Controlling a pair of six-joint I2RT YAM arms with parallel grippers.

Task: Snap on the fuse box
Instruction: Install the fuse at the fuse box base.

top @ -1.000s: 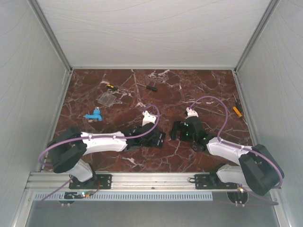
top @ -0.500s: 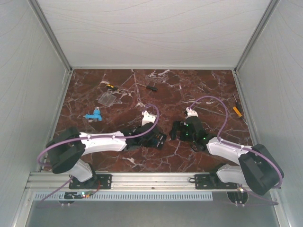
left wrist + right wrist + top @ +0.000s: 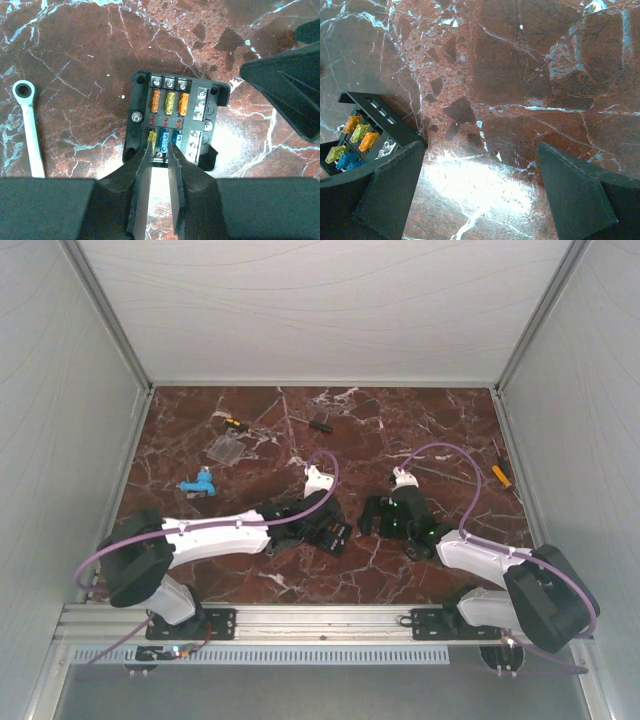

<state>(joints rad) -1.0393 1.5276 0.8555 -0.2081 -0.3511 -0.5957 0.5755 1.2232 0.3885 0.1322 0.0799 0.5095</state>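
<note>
Toward the near edge of the tabletop, about midway between its left and right edges:

Item 1. Fuse box: black, lid off, flat on the marble, with orange, yellow and blue fuses exposed in two rows.

Item 2. Left gripper: narrow, with a slit between the fingers and the tips set at the near row of fuses. Whether the tips pinch one cannot be told.

Item 3. Right gripper: spread wide and holding nothing. One finger stands just beside the box's corner; contact not discernible.

Item 4. Clear cover: toward the far left corner, well apart from the box.

Item 5. Wrench: near the box, on its left in the left wrist view.

Hazards, as judged:
- Nothing braces the box, so a push from the left tips could skate it across the polished stone.
- Tips lifting while closed on a fuse could unseat that fuse.
- A cover brought down skewed would catch on one edge and fail to latch.
- A sideways sweep could knock the wrench.
</note>
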